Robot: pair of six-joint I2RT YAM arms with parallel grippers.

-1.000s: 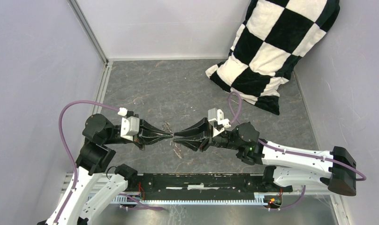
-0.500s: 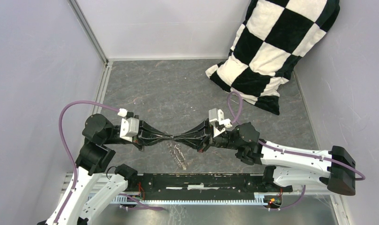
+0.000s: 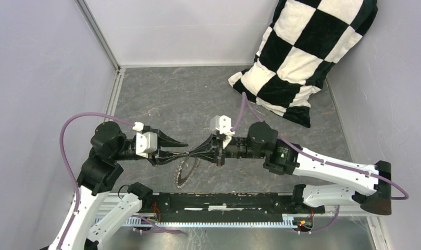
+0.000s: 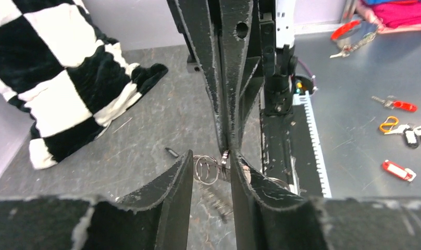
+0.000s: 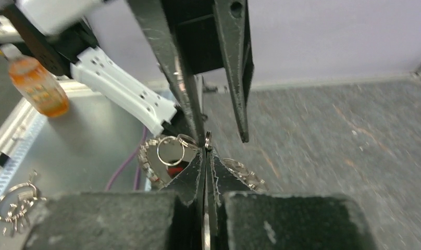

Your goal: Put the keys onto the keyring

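just below the right gripper [image 5: 205, 150], the keyring [image 3: 180, 176] is hung clear of the bench, its rim pinched in the clenched jaws. the left gripper [image 4: 212, 154], met tip to tip, is released and nothing is held in it. the ring seems presented for threading; next the left gripper must close at it again and the right one open. a toothed wreath of brownish-silver chain is seen.

A robotics lab test cell: plain pale-grey partition walls [image 3: 41, 62] box in a grey marbled tabletop [image 3: 172, 99] edged by silvery aluminium framing [image 3: 113, 91].
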